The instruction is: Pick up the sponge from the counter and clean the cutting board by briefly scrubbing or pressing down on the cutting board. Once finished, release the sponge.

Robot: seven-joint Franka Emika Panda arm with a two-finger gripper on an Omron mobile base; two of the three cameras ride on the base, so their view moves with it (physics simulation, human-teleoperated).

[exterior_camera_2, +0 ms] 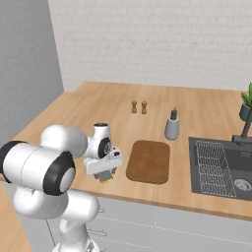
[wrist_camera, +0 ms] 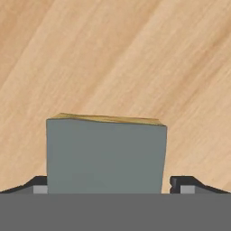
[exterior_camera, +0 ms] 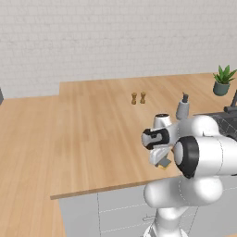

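Observation:
My gripper (wrist_camera: 108, 182) is shut on the sponge (wrist_camera: 106, 153), whose grey-green face sits between the two finger tips with a yellow strip along its far edge. Seen from the right base view, the gripper (exterior_camera_2: 105, 172) holds the sponge (exterior_camera_2: 106, 176) low over the counter (exterior_camera_2: 93, 113), near its front edge. The reddish-brown cutting board (exterior_camera_2: 148, 161) lies flat just to the right of the sponge. In the left base view the gripper (exterior_camera: 162, 159) and a corner of the sponge (exterior_camera: 163, 163) peek out beside the arm, which hides the board.
A grey soap dispenser (exterior_camera_2: 172, 127) stands behind the board, and two small shakers (exterior_camera_2: 139, 107) sit farther back. The dark sink (exterior_camera_2: 221, 167) with its faucet (exterior_camera_2: 244, 130) lies to the right. A potted plant (exterior_camera: 223, 81) stands at the far right.

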